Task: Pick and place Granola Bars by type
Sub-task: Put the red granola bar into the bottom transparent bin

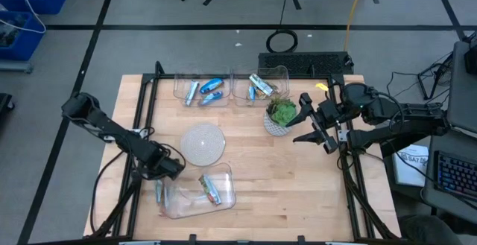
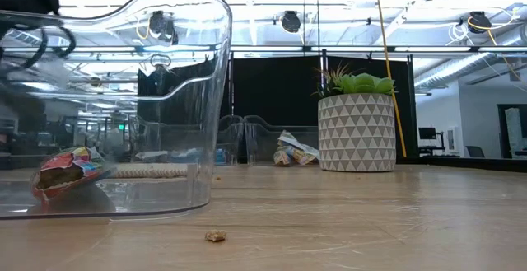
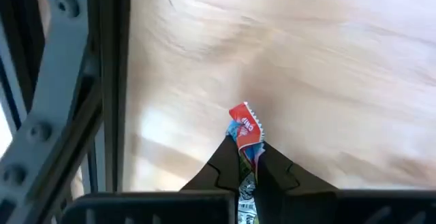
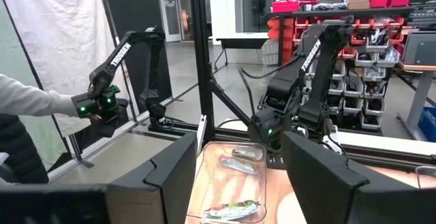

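High view: the left gripper (image 1: 165, 164) is seen low at the near-left part of the wooden table (image 1: 283, 178), at the left edge of a clear plastic tub (image 1: 223, 198) lying by the table's near edge. In the left wrist view its dark fingers (image 3: 225, 166) are pressed together on a foil-wrapped granola bar with a red and blue end (image 3: 245, 130), held just above the wood beside the black table frame (image 3: 109, 81).

One dark bar with orange and red (image 1: 209, 189) lies inside that near tub, and the held bar (image 1: 158, 193) is just left of the tub. Two bright blue bars (image 1: 212, 90) are seen in a clear tub at the far edge, and silver-green bars (image 1: 259, 86) in the tub beside it.

The right gripper (image 1: 309, 122) hangs with its fingers spread apart, holding nothing, just right of the small potted green plant (image 1: 281, 115). A round pale woven mat lies mid-table.
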